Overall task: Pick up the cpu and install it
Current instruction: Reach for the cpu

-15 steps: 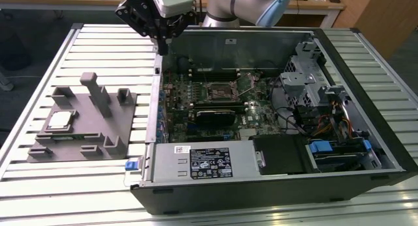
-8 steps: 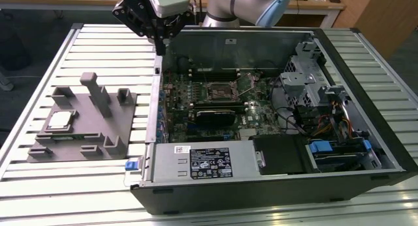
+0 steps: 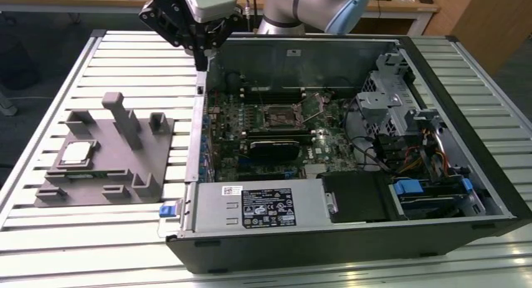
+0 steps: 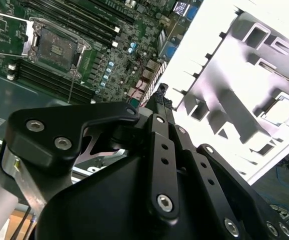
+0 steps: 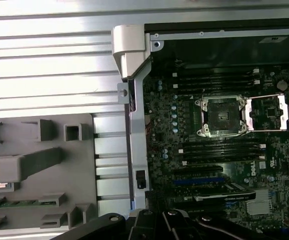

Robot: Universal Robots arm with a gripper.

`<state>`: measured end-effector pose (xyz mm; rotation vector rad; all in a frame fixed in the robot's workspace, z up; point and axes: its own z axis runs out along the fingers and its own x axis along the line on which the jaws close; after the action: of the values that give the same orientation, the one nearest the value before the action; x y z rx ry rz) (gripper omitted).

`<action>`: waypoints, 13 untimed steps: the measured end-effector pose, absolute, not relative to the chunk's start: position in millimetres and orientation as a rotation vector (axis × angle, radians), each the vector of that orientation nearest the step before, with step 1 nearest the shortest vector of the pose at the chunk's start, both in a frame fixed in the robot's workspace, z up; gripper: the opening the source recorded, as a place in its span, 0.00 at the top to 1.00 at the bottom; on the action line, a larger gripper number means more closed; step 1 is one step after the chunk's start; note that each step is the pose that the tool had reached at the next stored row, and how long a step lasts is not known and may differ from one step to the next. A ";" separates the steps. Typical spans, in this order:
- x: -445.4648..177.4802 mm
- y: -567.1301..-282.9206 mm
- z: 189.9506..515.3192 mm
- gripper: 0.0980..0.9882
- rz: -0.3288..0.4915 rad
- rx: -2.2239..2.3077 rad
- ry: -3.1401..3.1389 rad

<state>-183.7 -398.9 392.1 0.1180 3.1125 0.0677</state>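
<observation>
Exterior view: my gripper (image 3: 202,63) hangs above the case wall (image 3: 199,132). The cpu (image 3: 76,152) lies well apart from the fingers, in the grey tray (image 3: 104,176).

Second wrist view: the fingers (image 4: 160,130) are closed together and empty, so descending like this I'd strike the case wall.

First wrist view: the tray's tall post (image 5: 29,162) could snag them.

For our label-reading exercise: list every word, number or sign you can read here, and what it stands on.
Nothing reads clearly.
Large label on the power supply: too small to read.
Sticker on the case wall: blurred.
White print on the motherboard: too small.
</observation>
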 end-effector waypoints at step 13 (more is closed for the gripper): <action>-192.6 -398.9 391.6 0.99 0.068 0.118 3.112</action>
<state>-192.6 -398.9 391.6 0.1180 3.1125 0.0677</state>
